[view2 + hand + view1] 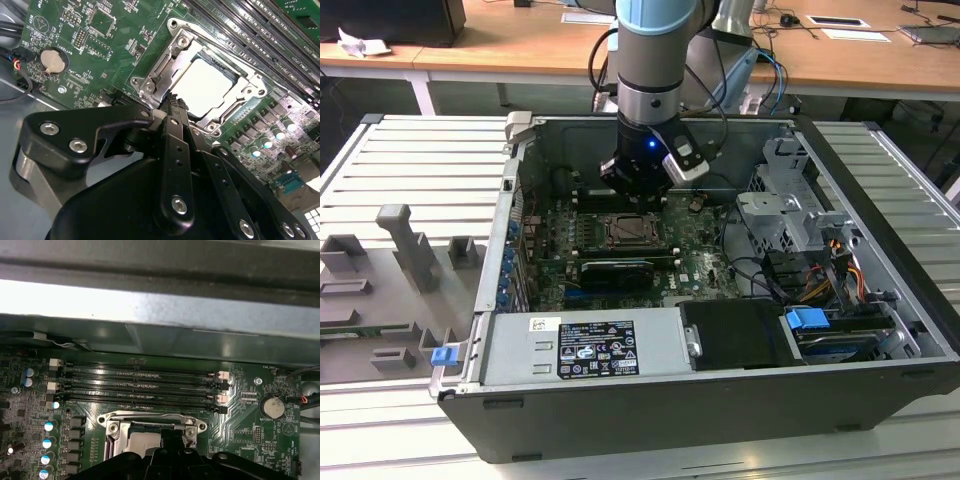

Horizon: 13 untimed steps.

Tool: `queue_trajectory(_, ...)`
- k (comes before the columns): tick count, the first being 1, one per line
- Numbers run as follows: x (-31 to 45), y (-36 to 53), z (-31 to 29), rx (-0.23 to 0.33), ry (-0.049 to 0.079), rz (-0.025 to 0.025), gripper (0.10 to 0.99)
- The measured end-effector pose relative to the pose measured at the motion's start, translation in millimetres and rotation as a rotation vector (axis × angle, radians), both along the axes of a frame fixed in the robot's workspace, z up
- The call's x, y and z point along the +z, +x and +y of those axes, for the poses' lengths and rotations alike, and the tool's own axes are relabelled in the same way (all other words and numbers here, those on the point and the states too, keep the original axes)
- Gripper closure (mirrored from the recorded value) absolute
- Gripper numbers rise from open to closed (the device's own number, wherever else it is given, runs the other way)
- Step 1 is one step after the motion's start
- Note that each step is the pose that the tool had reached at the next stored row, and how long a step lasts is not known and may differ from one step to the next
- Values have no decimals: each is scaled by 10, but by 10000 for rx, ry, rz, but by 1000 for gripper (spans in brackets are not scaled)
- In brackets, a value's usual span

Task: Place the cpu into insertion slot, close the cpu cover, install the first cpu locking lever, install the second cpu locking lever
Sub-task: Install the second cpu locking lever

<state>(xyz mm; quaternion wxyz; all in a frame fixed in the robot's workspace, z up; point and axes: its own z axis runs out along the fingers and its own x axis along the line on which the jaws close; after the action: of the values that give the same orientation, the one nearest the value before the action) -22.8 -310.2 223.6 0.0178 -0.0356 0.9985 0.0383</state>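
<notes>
Here, in the second wrist view, the gripper (pixel 172 100) is hovering with its fingers pressed together at the edge of the insertion slot (pixel 172 30), where the cpu (pixel 202 85) is lying framed by the closed cpu cover (pixel 172 55), beside the memory slots (pixel 235 25).

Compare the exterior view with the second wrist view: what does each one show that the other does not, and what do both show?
Exterior view alone: the whole open computer case, the grey power-supply box, the blue connector and the slatted table around the case.

Second wrist view alone: the cpu with its pale top lying in the insertion slot, and the round coin battery.

Both: the green circuit board and the gripper, which is at the socket's edge.
</notes>
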Motion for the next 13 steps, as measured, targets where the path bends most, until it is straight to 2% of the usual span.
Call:
queue_trajectory(6, 0, -1, -104, -2, -1, 0, 980)
queue_trajectory(8, 0, -1, -158, -2, -1, 0, 980)
queue_trajectory(10, 0, -1, -177, -1, -1, 1, 980)
queue_trajectory(13, 0, -1, -248, -1, -1, 0, 980)
